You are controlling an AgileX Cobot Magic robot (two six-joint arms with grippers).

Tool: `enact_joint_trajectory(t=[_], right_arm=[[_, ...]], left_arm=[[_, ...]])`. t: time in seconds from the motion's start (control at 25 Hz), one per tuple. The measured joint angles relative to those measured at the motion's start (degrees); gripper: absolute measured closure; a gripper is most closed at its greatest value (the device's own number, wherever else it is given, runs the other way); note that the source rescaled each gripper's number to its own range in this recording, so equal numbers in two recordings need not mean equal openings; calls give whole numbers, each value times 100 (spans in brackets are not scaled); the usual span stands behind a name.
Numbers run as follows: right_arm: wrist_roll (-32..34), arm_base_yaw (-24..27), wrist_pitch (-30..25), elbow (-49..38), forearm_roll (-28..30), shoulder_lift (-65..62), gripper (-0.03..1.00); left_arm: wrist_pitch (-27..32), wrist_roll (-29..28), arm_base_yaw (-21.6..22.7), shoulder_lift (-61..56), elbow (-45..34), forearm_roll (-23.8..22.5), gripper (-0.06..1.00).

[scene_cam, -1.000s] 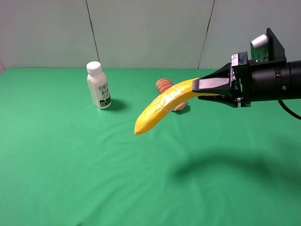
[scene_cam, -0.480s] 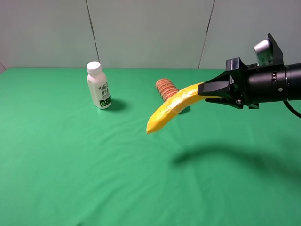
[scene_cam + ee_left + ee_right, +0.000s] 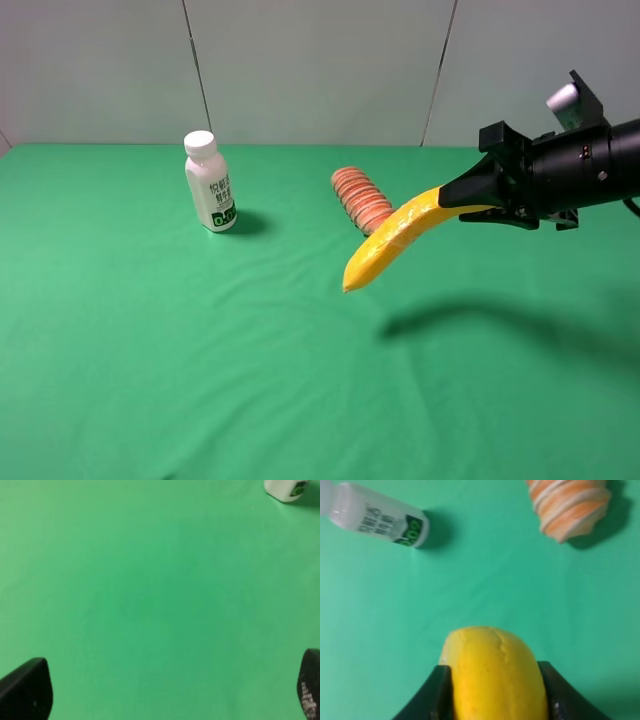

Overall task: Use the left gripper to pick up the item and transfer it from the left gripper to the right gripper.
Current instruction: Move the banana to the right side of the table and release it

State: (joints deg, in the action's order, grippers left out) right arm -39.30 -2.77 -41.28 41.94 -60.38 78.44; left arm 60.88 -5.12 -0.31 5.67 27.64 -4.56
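Banana (image 3: 395, 241) clamped in right hand (image 3: 450, 194), shifted rightward; left hand (image 3: 167, 687) spread wide.

Right gripper (image 3: 456, 197) clamps banana (image 3: 395, 238) in air above green table (image 3: 150, 380); white bottle (image 3: 210, 182) and sliced loaf (image 3: 360, 197) stand near far edge.

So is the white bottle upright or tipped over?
Upright: the white bottle stands on its base on the green cloth, cap at the top.

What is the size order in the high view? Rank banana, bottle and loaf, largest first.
1. banana, though held up nearer the camera
2. bottle
3. loaf, partly hidden behind the banana
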Motion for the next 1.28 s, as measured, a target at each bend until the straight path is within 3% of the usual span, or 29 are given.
enact_joint_trajectory(t=[0.28,0.48,0.96,1.28], right_arm=[[797,0,-441,531,1319,5,97],[1083,0,-610,780,1903,330,97],[945,52,-884,1686,2007,1802,97],[939,705,-1490,2376,1919,2635,97]], left_arm=[[0,0,74,0,0,-5,-3],[0,0,74,0,0,-10,-3],[0,0,84,0,0,-10,-3],[0,0,84,0,0,-16,-3]])
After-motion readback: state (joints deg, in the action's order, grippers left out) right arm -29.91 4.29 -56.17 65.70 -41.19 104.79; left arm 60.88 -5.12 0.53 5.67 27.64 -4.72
